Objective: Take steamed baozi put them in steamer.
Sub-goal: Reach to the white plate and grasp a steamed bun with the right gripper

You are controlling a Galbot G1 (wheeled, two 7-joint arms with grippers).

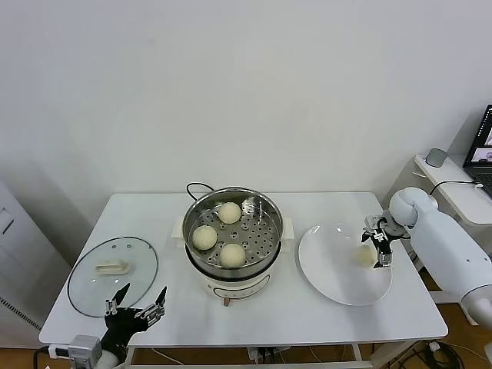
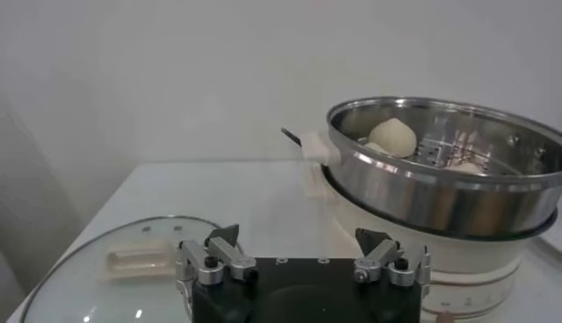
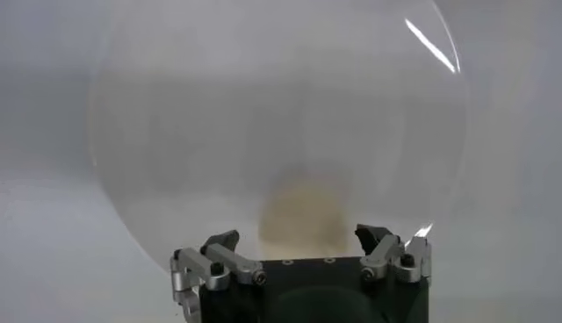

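On a white counter (image 1: 307,307), 3 baozi (image 1: 204,237) already sit in the central steamer (image 1: 269,231). The right tool (image 1: 377,247), jaws spread wide, straddles the last baozi (image 1: 364,256) on the plate (image 1: 330,277), probably to grasp it. The left tool (image 1: 137,307) waits open near the glass lid (image 1: 92,288).

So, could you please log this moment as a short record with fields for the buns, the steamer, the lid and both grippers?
baozi in steamer: three
baozi left: one on the white plate
steamer: open, mid-table, on its white base
glass lid: flat on the table, on the robot's left
right gripper: open, over the last bun, not closed on it
left gripper: open, holding nothing, near the table's front edge by the lid
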